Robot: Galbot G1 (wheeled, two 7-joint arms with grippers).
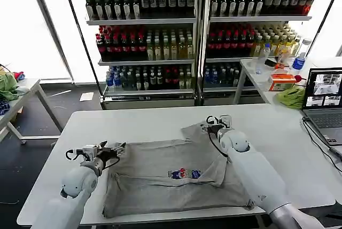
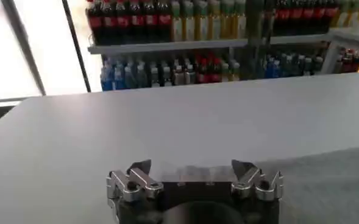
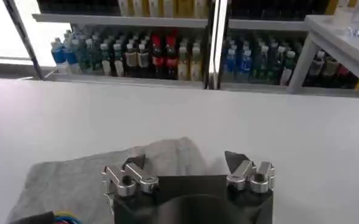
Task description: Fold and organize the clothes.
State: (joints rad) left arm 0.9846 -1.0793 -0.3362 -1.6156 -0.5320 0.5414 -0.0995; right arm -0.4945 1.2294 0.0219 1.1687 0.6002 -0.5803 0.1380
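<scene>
Shirt (image 1: 171, 178) flat; left claw (image 1: 114, 151) and right claw (image 1: 215, 125) spread above its corners.

The white table (image 1: 160, 119) is viewed downward from the head; both wrist views face its far shelves (image 2: 167, 45) from low and close.

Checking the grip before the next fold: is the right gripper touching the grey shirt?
Cannot tell. In the right wrist view the open right gripper hangs over the shirt; neither contact nor gap shows plainly.
</scene>
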